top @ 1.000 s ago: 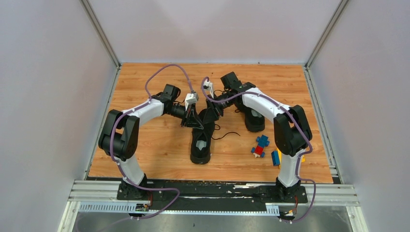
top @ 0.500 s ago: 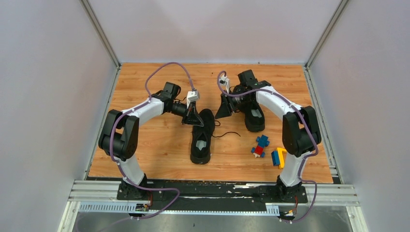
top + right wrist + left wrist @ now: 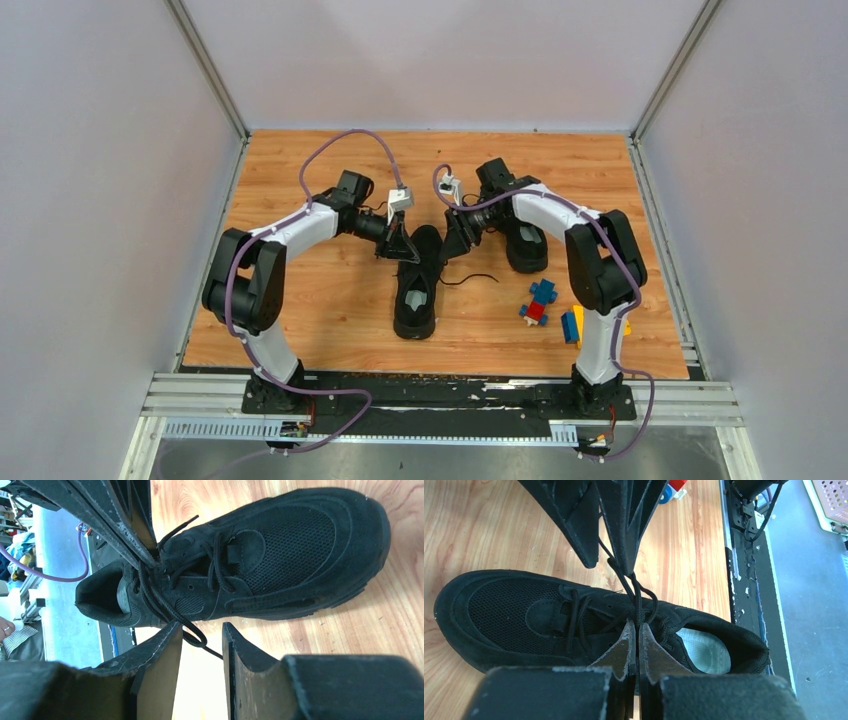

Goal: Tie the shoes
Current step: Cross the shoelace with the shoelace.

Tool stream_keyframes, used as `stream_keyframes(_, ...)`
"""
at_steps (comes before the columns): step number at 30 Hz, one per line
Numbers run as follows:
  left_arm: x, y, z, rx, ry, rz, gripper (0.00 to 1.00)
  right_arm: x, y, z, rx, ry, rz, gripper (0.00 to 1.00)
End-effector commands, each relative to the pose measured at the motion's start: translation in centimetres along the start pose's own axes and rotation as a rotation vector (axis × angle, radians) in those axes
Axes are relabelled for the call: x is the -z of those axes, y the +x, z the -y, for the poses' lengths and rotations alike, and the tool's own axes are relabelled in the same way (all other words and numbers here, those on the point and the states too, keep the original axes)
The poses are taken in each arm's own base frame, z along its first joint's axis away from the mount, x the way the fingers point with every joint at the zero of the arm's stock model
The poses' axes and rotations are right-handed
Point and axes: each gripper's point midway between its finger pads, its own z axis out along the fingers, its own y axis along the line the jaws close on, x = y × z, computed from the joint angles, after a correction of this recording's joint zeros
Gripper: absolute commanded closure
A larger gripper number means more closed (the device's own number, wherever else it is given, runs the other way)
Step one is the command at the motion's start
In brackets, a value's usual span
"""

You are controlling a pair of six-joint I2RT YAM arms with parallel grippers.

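Observation:
One black shoe [image 3: 415, 300] lies mid-table, heel toward the arms, and the other shoe [image 3: 528, 250] lies to its right, partly under the right arm. My left gripper [image 3: 635, 626] sits over the middle shoe's [image 3: 524, 605] eyelets, shut on its thin black lace [image 3: 638, 600], which rises taut from the tongue. My right gripper [image 3: 201, 627] stands open on the right side of that shoe [image 3: 280, 545], with a loop of lace [image 3: 196, 637] lying at the mouth of its fingers, ungripped. Another lace end [image 3: 470, 278] trails on the wood to the right.
Small blue, red and yellow toy blocks [image 3: 540, 300] lie on the wooden table [image 3: 300, 300] right of the middle shoe, with another block [image 3: 572, 325] beside the right arm. Grey walls enclose three sides. A black rail [image 3: 440, 395] runs along the near edge.
My left gripper has closed on the lace over the middle shoe. My right gripper swung right, away from that shoe, then came back toward it, and its jaws opened wider.

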Motion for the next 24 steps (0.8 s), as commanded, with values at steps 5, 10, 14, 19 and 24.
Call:
stream_keyframes(5,0.1,-1.0,1.1,-0.045,-0.008,0.012,1.00,2.8,-4.2,-2.6,0.167,-0.073,0.081,0.64)
stream_keyframes(10,-0.6,-0.8,1.0,-0.052,-0.038,0.003,1.00,4.4,-4.7,-0.5,0.110,-0.047,0.122,0.63)
stream_keyframes(14,-0.8,-0.9,0.6,-0.067,-0.091,-0.004,1.00,3.5,-4.6,4.0,0.050,0.097,0.101,0.63)
stream_keyframes(19,-0.5,-1.3,-0.4,-0.076,-0.160,-0.007,1.00,0.9,-4.9,6.4,0.046,0.130,0.071,0.64)
stream_keyframes(24,-0.4,-1.9,-0.9,-0.089,-0.200,-0.012,1.00,-0.9,-4.9,3.8,0.088,0.027,0.055,0.65)
